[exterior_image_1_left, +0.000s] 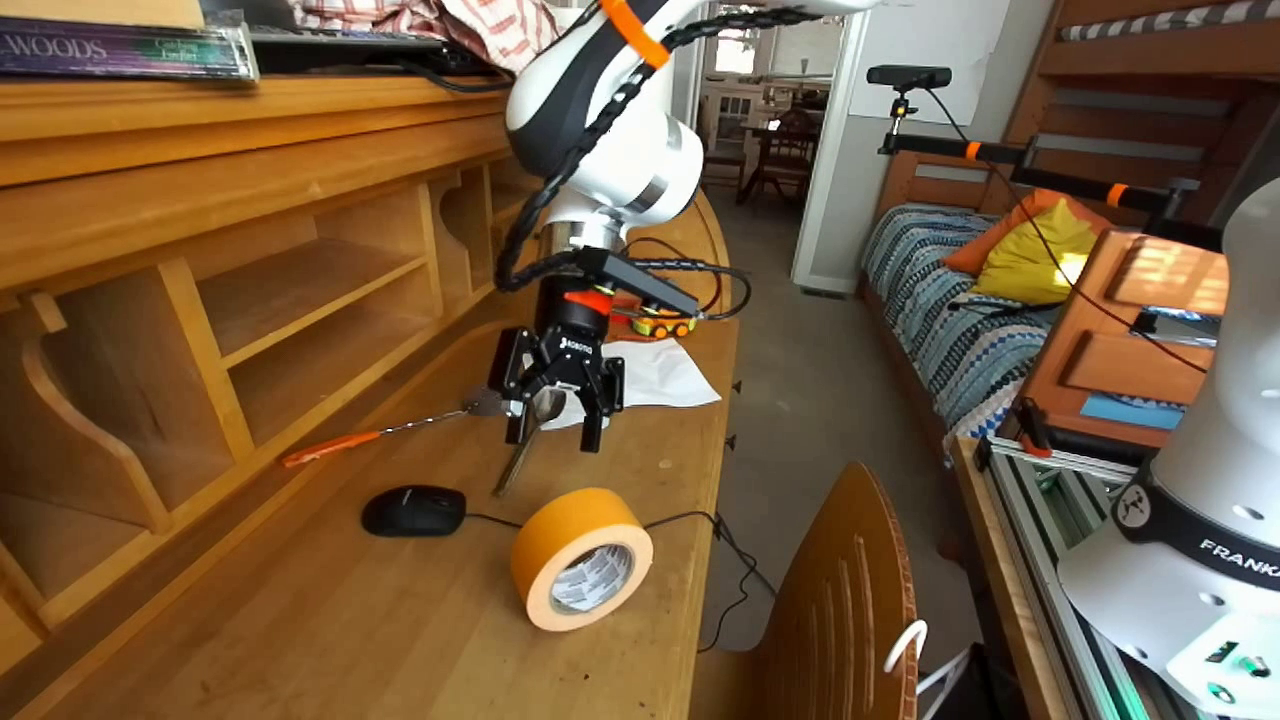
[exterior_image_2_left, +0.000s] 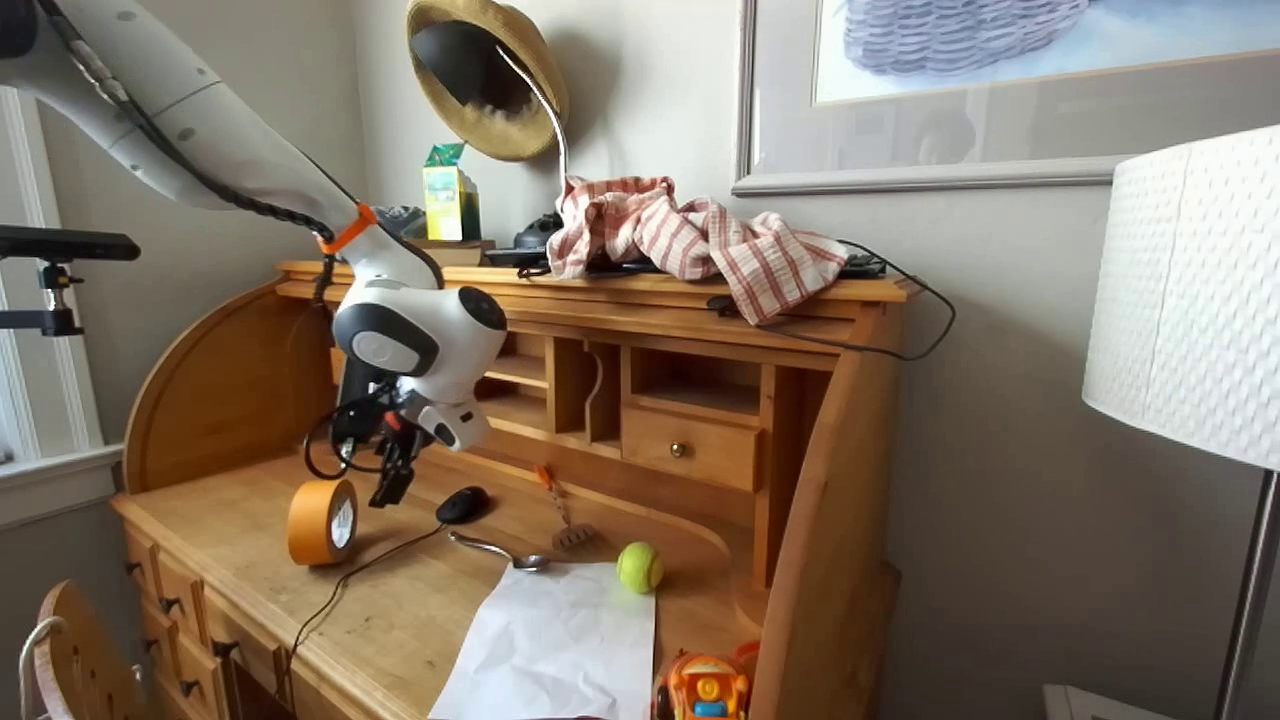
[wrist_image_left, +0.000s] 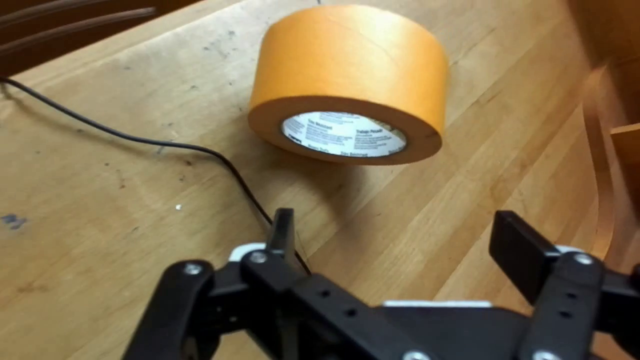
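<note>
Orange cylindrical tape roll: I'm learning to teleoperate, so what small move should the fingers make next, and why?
Probably ease the black jointed fingers a little toward the orange cylindrical tape roll: in the wrist view they stand open, holding nothing, and brown wooden desktop shows between them and the roll ahead.

White robot arm (exterior_image_2_left: 250, 150) angled down, black gripper (exterior_image_1_left: 553, 432) pointing downward, two fingers (wrist_image_left: 522, 250) spread wide
</note>
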